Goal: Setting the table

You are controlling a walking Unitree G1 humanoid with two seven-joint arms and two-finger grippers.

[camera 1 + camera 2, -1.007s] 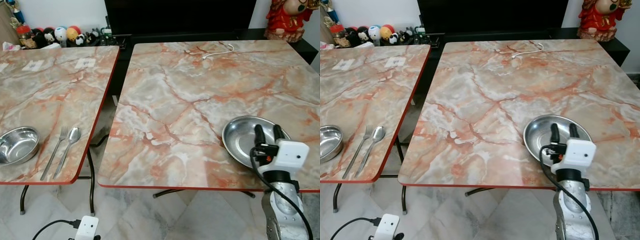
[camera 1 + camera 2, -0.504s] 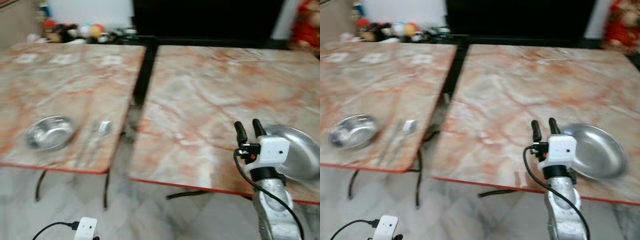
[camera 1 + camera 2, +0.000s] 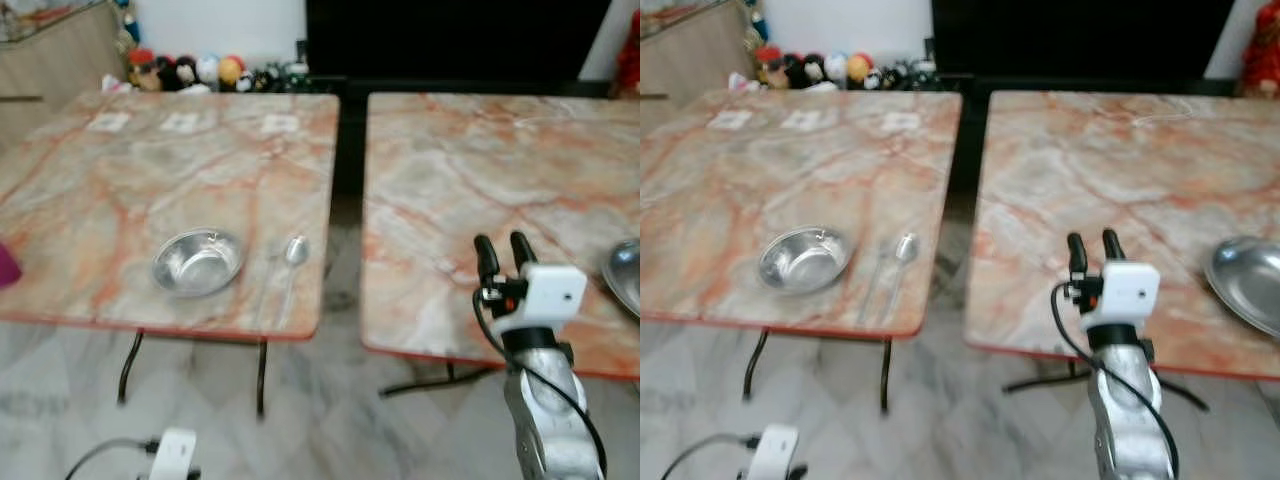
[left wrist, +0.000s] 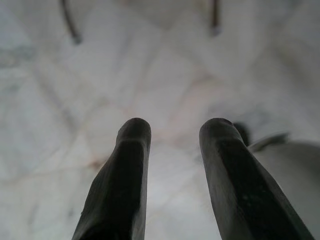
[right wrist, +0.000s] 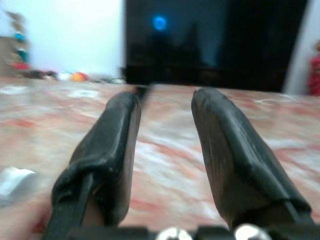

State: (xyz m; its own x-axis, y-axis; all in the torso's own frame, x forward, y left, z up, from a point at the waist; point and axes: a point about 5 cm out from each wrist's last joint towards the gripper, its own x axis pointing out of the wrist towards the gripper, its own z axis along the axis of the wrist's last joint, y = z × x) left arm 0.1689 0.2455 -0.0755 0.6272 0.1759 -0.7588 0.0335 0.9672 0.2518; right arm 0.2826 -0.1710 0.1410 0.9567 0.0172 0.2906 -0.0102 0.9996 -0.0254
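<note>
1. Left table [image 3: 110, 200]: a marble-patterned top with a red edge. It serves as the landmark for every item below.
2. Steel bowl [image 3: 197, 263]: stands upright on the left table, near its front edge and toward its right side.
3. Spoon [image 3: 292, 258]: lies on the left table just to the right of the steel bowl, apart from it, with its bowl end pointing away from the robot. A second utensil may lie beside it, but blur prevents telling.
4. Three white cards [image 3: 182, 122]: lie in a row near the far edge of the left table.
5. Right table [image 3: 470, 170]: same marble pattern, separated from the left table by a dark gap.
6. Steel plate [image 3: 1248, 283]: rests on the right table near the middle of its front edge, well apart from the left table and its steel bowl.
7. Right gripper [image 3: 503, 252]: raised over the front edge of the right table, between the left table and the steel plate. Its two black fingers [image 5: 112, 150] point forward and stand apart, holding nothing.
8. Left gripper [image 4: 175, 131]: hangs low, below the level of the left table, over the pale tiled floor [image 4: 165, 65]. Its fingers are parted and empty.
9. Row of small toys [image 3: 200, 72]: stands beyond the far edge of the left table, against the wall.
</note>
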